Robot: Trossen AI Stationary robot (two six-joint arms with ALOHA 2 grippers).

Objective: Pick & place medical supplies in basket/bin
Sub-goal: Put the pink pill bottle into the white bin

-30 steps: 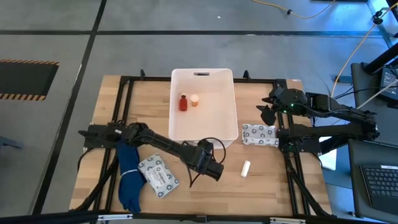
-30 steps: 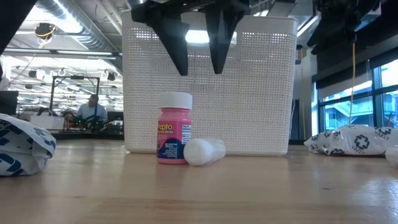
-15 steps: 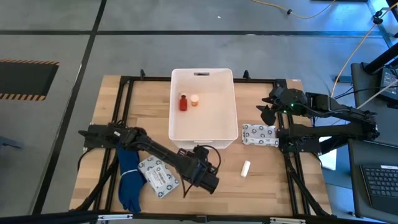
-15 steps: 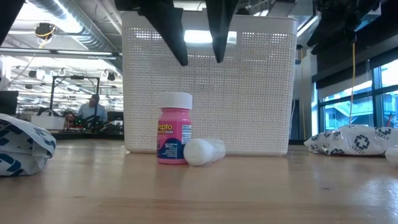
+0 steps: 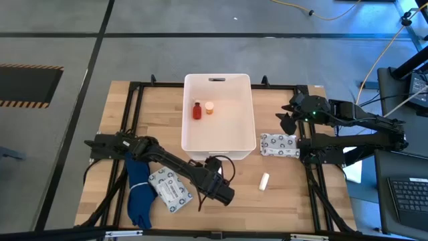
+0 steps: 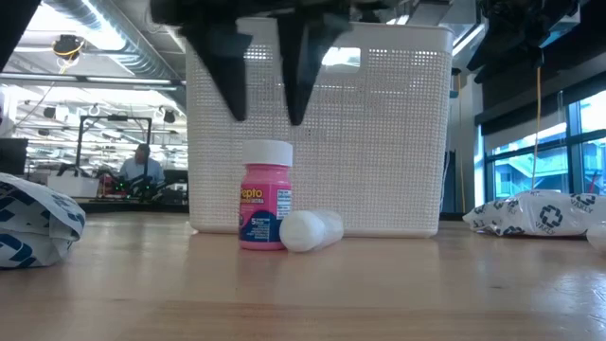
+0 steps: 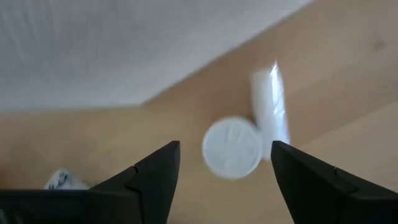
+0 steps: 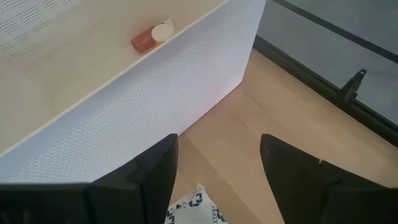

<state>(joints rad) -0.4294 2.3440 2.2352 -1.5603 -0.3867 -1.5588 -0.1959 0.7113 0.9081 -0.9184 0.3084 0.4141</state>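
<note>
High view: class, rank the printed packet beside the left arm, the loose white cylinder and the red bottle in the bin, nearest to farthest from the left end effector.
From the left end effector:
1. Printed packet, beside the left arm.
2. Loose white cylinder, on the table toward the right arm.
3. Red bottle, inside the bin, clearly farthest.

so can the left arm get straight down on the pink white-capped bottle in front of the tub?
Probably yes. The left gripper hangs open right above the pink white-capped bottle; nothing sits between. A short white cylinder lies touching the bottle's side and may get nudged.

"pepto" on pink bottle
</note>
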